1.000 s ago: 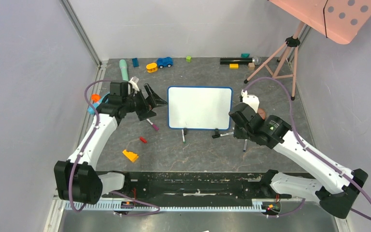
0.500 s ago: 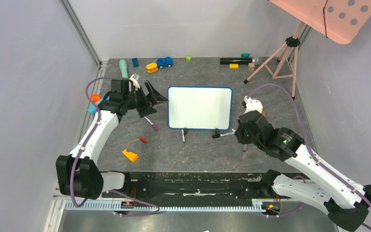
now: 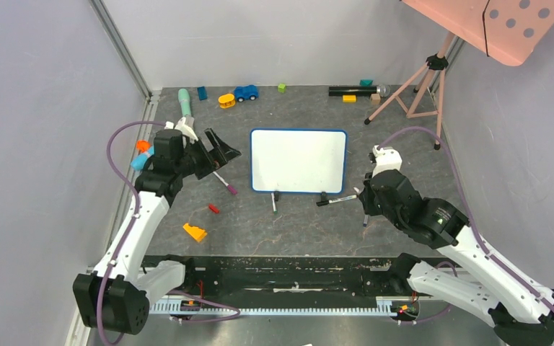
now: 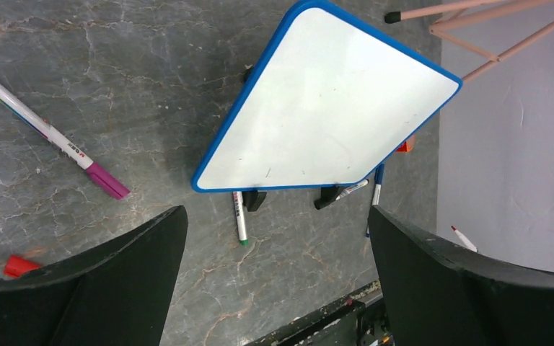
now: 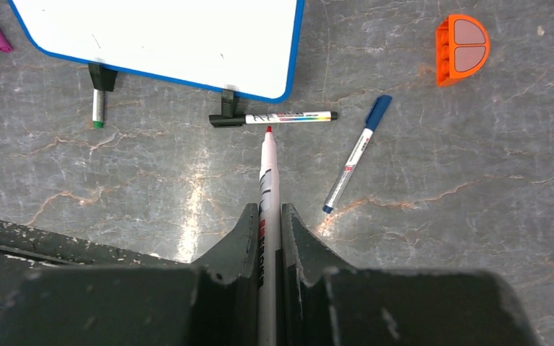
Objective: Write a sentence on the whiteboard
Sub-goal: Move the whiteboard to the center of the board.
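From above, the whiteboard [image 3: 299,160] lies on the counter [image 3: 281,231] between the left fingers [image 3: 220,146] and the right fingers [image 3: 365,199]. In the left wrist view the left fingers stand wide apart, with the whiteboard ahead of them. In the right wrist view the right fingers clamp a red-tipped marker [image 5: 267,173], and the whiteboard is ahead-left of them.

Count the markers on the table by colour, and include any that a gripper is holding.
Purple marker: 1
Green-tipped marker: 1
Black-capped marker: 1
Blue-capped marker: 1
Red-tipped marker, held in the right gripper: 1
Total: 5
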